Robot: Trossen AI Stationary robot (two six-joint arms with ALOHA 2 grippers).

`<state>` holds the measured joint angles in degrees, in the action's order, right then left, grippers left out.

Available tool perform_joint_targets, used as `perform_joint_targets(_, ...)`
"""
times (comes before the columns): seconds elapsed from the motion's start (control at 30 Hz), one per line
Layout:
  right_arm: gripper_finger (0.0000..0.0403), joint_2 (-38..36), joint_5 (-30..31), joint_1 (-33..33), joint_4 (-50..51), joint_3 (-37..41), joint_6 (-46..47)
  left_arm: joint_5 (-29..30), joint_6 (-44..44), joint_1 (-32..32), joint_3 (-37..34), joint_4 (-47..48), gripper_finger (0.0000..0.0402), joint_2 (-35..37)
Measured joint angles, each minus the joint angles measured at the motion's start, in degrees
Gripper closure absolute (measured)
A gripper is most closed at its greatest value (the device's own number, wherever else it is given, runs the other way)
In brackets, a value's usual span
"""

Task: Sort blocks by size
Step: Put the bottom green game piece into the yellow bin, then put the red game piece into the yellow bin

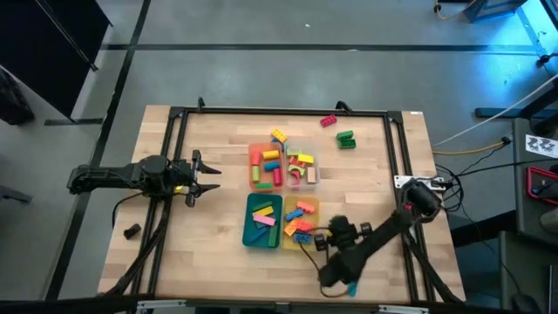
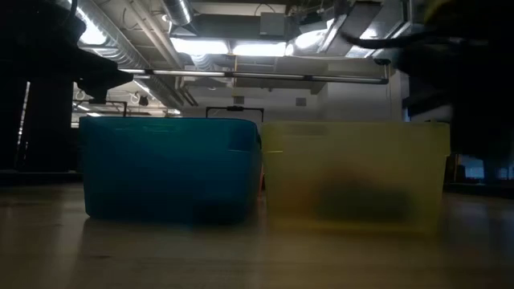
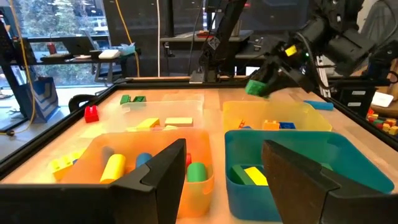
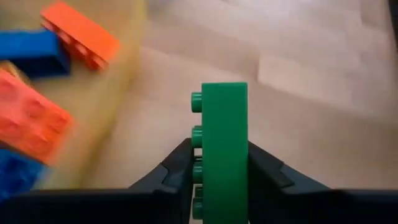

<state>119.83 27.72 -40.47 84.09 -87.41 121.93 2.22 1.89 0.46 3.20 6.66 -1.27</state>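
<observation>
My right gripper [image 4: 221, 155] is shut on a green brick [image 4: 224, 137] and hangs beside the yellow tray [image 1: 310, 208] at the table's near right; the left wrist view shows that brick [image 3: 255, 88] in the air over the tray's side. Orange and blue blocks [image 4: 81, 34] lie in the yellow tray. More blocks fill the orange tray [image 1: 255, 157], the clear tray [image 1: 314, 170] and the teal tray [image 1: 249, 228]. My left gripper [image 1: 212, 177] waits open at the table's left, pointing level toward the trays. My right gripper pinches the green brick's studded face and underside between its two fingers [image 4: 268, 169]. The brick runs along the fingers and sticks out past their ends, its studs [image 4: 196, 134] turned sideways. The fingers slant down at the table. The brick is lifted clear.
A red block [image 1: 329, 121] and a green block [image 1: 346, 139] lie loose at the far right of the table, and a yellow and blue one [image 1: 278, 136] lies behind the orange tray. A black frame [image 1: 179, 139] runs around the table. Bare wood lies right of the trays.
</observation>
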Motion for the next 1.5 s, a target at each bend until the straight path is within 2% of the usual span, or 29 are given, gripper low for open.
perform_joint_targets(0.37, 0.0298, -0.1, 5.2, 10.6, 0.1, -14.0, -31.0, 0.0, 0.0, 0.0, 0.0, 0.0, 0.0208, 0.0)
perform_joint_targets(0.53, 0.0273, -0.1, 4.9, 14.0, -4.2, -17.3, -38.9, 0.0, 0.0, 0.0, 0.0, 0.0, 0.0208, 0.0)
perform_joint_targets(0.63, 0.0259, -0.1, 3.1, 15.6, -7.6, -17.3, -42.0, 0.0, 0.0, 0.0, 0.0, 0.0, 0.0208, 0.0)
perform_joint_targets(0.8, 0.0246, -0.1, -3.2, 18.1, -9.1, -16.9, -47.9, 0.0, 0.0, 0.0, 0.0, 0.0, 0.0208, 0.0)
perform_joint_targets(0.97, 0.0249, -0.4, -4.2, 21.8, -6.2, -16.9, -53.8, 0.0, 0.0, 0.0, 0.0, 0.0, 0.0208, 0.0)
perform_joint_targets(1.23, 0.0254, -0.5, -3.8, 33.7, 5.8, -18.7, -73.0, 0.0, 0.0, 0.0, 0.0, 0.0, 0.0208, 0.0)
perform_joint_targets(1.5, 0.0254, -0.5, -4.2, 50.2, 3.4, -18.7, -103.0, 0.0, 0.0, 0.0, 0.0, 0.0, 0.0208, 0.0)
